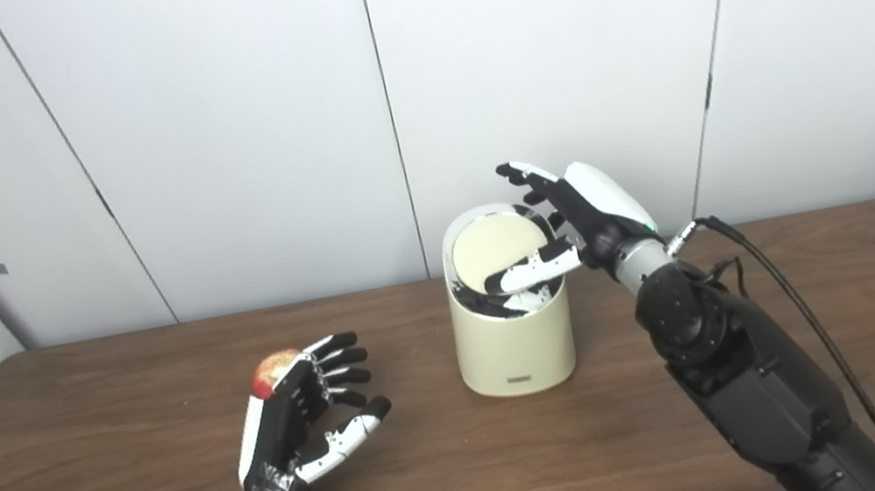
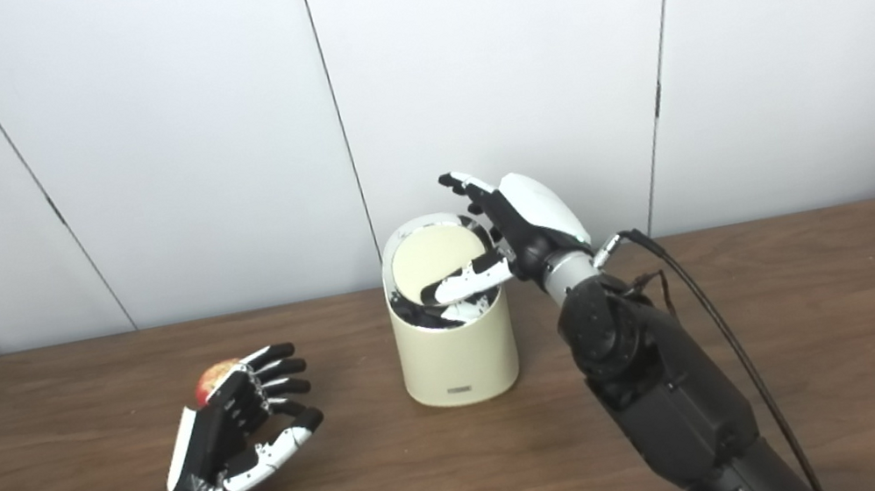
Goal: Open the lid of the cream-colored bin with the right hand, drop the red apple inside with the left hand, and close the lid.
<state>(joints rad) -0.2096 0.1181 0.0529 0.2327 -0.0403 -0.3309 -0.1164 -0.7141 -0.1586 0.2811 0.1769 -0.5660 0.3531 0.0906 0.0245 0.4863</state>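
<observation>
Both hands are busy: the lid (image 1: 498, 254) is still shut under the thumb of the spread right hand (image 1: 576, 222), while the apple (image 1: 274, 371) behind the open left hand (image 1: 302, 419) must be enclosed fully.

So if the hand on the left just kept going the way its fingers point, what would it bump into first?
The left hand points its fingers right, roughly toward the cream-colored bin. Only bare table lies between, so the bin's side looks like the first thing it would meet, though depth is hard to judge. The apple sits behind the hand.

Right hand (image 1: 577, 227) over shut bin (image 1: 515, 348) lid (image 1: 499, 255); left hand (image 1: 306, 418) spread.
</observation>
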